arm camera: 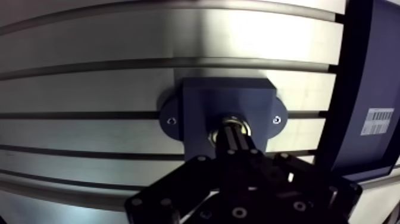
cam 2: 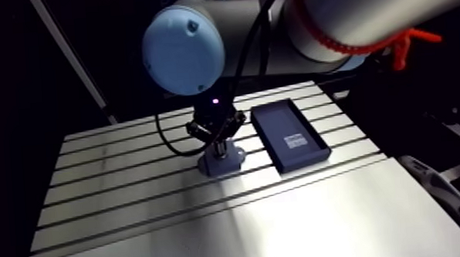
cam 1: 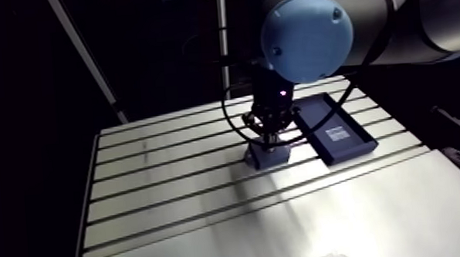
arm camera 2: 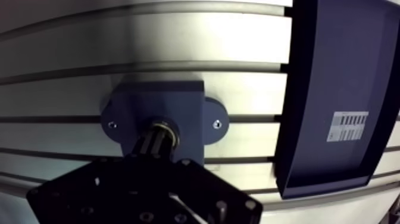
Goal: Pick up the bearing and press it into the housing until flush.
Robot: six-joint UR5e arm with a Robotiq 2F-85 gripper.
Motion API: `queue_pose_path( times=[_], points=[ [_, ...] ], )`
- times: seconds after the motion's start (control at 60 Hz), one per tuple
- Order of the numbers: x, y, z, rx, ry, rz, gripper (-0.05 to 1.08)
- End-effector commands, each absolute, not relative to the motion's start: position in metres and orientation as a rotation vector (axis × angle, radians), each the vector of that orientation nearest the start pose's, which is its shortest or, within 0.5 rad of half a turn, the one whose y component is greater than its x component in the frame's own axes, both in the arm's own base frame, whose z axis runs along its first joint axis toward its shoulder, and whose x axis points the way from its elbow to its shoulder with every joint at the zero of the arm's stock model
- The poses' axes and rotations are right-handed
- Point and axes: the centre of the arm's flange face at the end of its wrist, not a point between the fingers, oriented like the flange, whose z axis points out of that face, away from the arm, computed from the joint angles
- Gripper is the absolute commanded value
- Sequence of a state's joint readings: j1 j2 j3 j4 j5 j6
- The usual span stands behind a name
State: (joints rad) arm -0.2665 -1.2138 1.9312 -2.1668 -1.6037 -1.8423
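The dark blue housing [arm camera: 205,98] is a block with two screwed ears, standing on the slotted table [cam 1: 208,209]. In its bore sits the bearing [arm camera: 215,134], a shiny metal ring of which only the rim shows. My gripper [arm camera: 233,132] comes straight down on it, fingers shut together, tips resting on the bearing's centre. In the arm view the gripper [cam 1: 268,138] stands upright on the housing [cam 1: 270,156]. Whether the bearing sits level with the housing's face is hidden by the fingers.
A dark blue shallow tray [arm camera 2: 339,77] with a white barcode label [arm camera 2: 348,126] lies close beside the housing, to its right in the arm view [cam 1: 333,127]. Bare slotted aluminium stretches left of the housing and toward the table's front edge.
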Motion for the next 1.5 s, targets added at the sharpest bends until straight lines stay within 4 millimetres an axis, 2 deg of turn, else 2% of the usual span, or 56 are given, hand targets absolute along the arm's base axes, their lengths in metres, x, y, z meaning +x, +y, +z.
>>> queue_pose_path(
  times=[0.017,1.5],
  points=[
    [-0.5462,0.0137,0.1918,-0.013,3.015,-0.001,0.96],
    [-0.5418,0.0134,0.1894,-0.018,3.039,0.008,0.96]
  ],
)
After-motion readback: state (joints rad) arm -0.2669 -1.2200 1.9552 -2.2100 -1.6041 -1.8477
